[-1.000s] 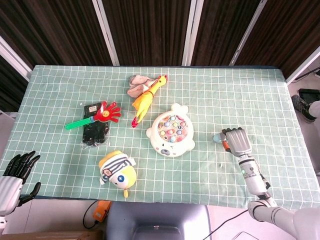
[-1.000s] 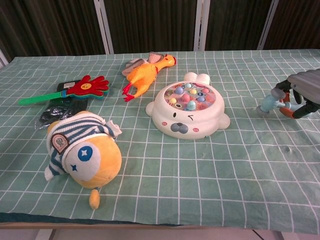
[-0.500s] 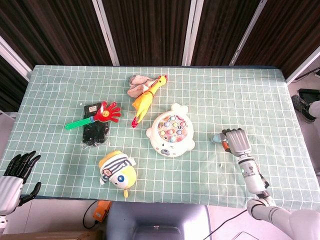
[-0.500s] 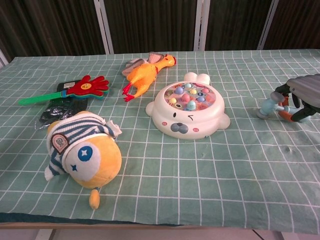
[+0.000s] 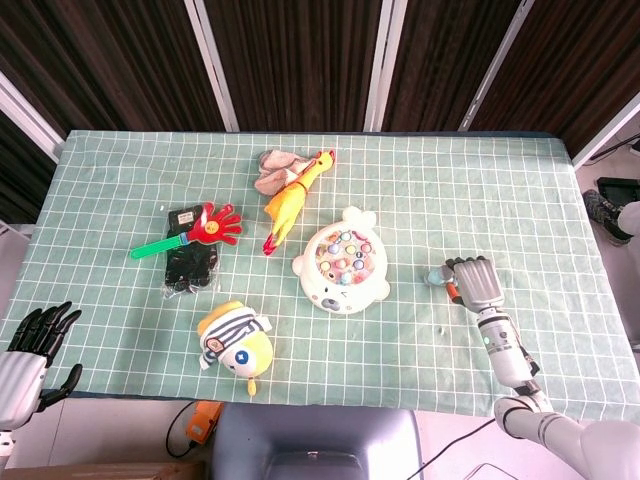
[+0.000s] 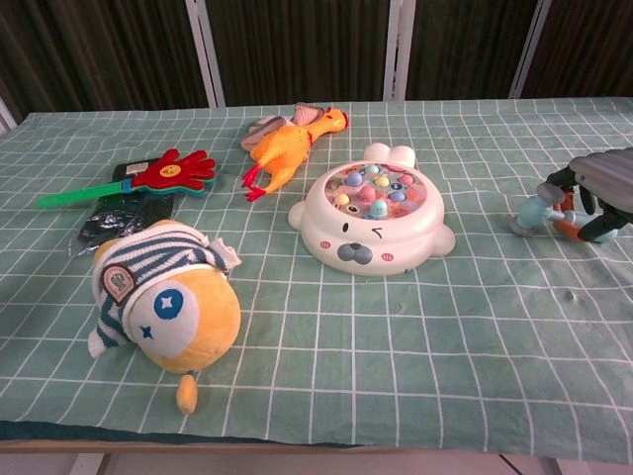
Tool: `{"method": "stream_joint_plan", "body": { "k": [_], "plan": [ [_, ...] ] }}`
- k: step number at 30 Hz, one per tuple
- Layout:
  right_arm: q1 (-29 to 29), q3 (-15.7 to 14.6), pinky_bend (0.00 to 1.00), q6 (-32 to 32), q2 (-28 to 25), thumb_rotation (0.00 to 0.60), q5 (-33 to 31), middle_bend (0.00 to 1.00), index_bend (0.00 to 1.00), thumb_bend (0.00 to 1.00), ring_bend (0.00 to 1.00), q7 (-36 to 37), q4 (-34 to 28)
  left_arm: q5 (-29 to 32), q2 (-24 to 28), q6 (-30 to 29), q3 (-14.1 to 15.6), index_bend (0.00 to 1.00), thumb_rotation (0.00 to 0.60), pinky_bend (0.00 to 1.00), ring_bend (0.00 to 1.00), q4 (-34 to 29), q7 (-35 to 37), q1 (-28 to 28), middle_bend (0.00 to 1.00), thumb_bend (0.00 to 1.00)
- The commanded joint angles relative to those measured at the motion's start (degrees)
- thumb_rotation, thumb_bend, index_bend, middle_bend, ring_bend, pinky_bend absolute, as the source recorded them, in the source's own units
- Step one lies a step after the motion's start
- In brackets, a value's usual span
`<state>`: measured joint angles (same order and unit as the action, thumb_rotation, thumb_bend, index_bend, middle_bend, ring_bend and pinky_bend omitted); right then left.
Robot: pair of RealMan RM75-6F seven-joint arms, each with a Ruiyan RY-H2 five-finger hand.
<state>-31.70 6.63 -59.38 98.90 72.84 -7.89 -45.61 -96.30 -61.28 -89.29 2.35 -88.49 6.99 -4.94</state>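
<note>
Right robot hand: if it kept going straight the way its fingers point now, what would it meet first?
The right robot hand points toward the table's far edge. The small blue and orange toy already sits at its fingers; whether it is gripped is unclear. Beyond that, only bare checked tablecloth shows.

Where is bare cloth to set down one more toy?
Free: the far right corner beyond the right robot hand, and the near strip between plush and fishing game. Crowded: around the clapper, chicken and black pouch.

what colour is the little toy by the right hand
The small toy at the right hand is light blue with an orange part, clearest in the chest view.
</note>
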Motion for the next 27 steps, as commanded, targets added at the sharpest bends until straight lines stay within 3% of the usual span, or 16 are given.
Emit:
{"method": "stream_joint_plan", "body": {
  "k": [1, 27],
  "plan": [
    [0.0, 0.3, 0.59, 0.6, -0.2, 0.600, -0.2, 0.69, 0.88, 0.56, 0.58, -0.5, -0.2, 0.0, 0.0, 0.0, 0.0, 0.00, 0.600, 0.02, 0.00, 0.0, 0.0, 0.0, 0.00, 0.42],
    [0.4, 2.0, 0.56, 2.1, -0.9, 0.600, -0.5, 0.66, 0.76, 0.48, 0.52, -2.3, -1.3, 0.0, 0.0, 0.0, 0.0, 0.00, 0.600, 0.02, 0.00, 0.0, 0.1, 0.0, 0.00, 0.42]
  ]
}}
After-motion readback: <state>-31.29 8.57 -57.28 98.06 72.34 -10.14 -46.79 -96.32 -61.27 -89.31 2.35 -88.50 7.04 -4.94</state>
